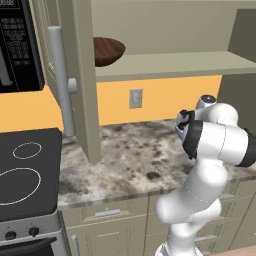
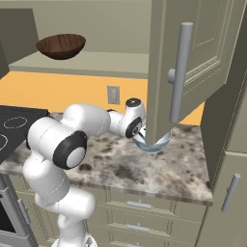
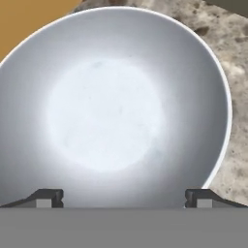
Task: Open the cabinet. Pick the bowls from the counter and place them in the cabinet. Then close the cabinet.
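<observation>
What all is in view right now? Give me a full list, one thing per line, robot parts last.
wood bowl: one, dark brown, on the cabinet shelf.
blue bowl: one, white and light blue, on the counter below the right door, just in front of the gripper.
cabinet: one, beige-olive, on the wall, both doors open, silver bar handles.
counter: one, speckled grey-brown.
stove: one, black top with white rings, left of the counter.
microwave: one, black, above the stove.
outlet: one, grey, on the orange wall.
drawers: several, beige, under the counter.
arm: one, white with dark joints.
gripper: one, open, holding nothing.
</observation>
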